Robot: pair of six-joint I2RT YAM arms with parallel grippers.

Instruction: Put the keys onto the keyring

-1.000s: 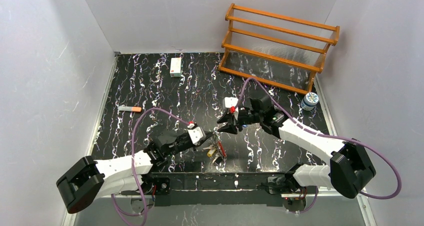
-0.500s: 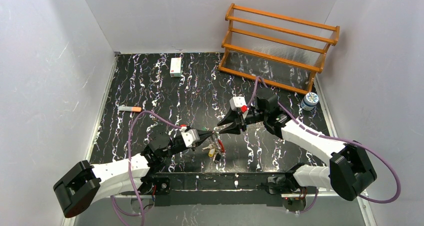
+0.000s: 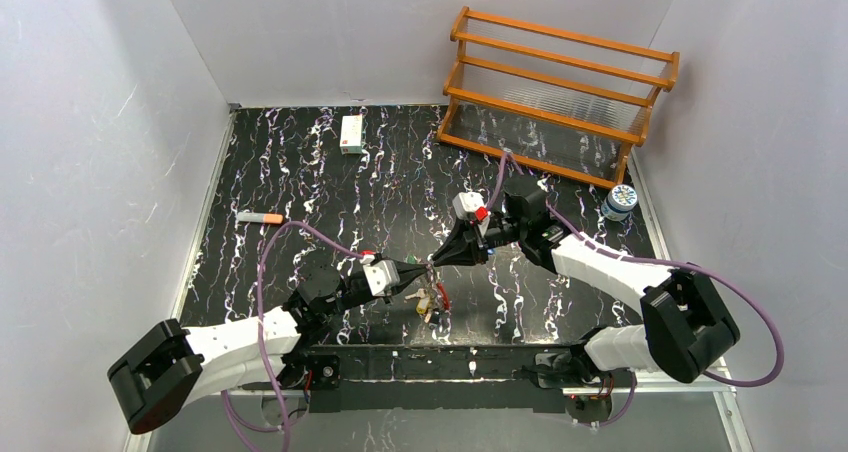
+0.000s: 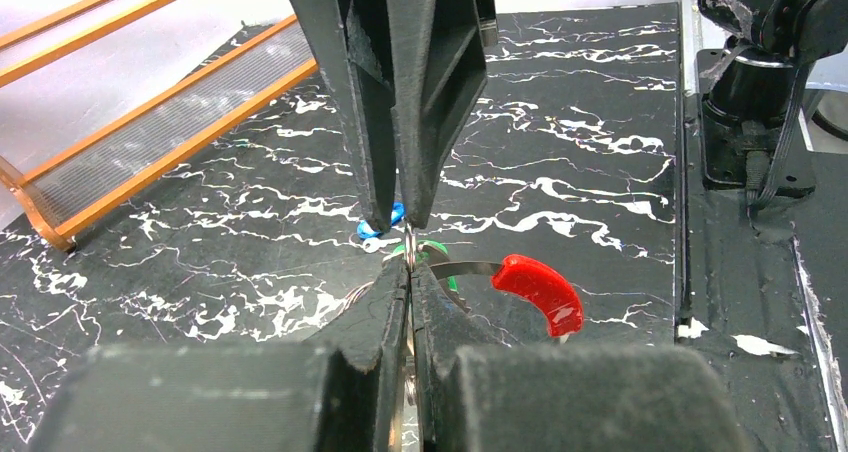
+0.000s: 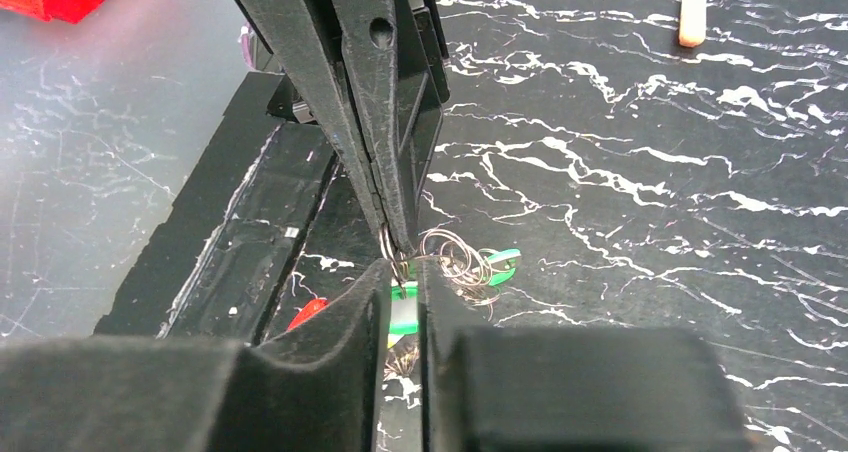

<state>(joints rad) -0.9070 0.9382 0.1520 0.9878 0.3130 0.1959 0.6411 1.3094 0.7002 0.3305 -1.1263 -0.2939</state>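
Note:
The keyring [image 3: 432,300] is a thin metal loop with a red plastic segment [image 4: 535,290] and a cluster of small keys and tags hanging under it. My left gripper [image 3: 424,269] is shut on the loop's wire [image 4: 410,257] and holds it well above the table. My right gripper [image 3: 438,261] meets it tip to tip, nearly closed on a small metal ring [image 5: 393,257]. A blue tag [image 4: 386,219] shows beside its fingertips [image 4: 378,217]. A green tag [image 5: 500,262] lies among thin wire rings; another green tag [image 4: 436,251] sits behind the left fingertips.
A wooden rack [image 3: 560,92] stands at the back right. A small white box [image 3: 351,133] lies at the back centre, an orange-tipped marker [image 3: 259,217] at the left, and a small jar [image 3: 620,202] at the right edge. The arm bases [image 3: 440,362] line the near edge.
The left gripper turned slightly with the keyring, then held still. The right gripper closed most of the way with its tips near the left gripper's tips.

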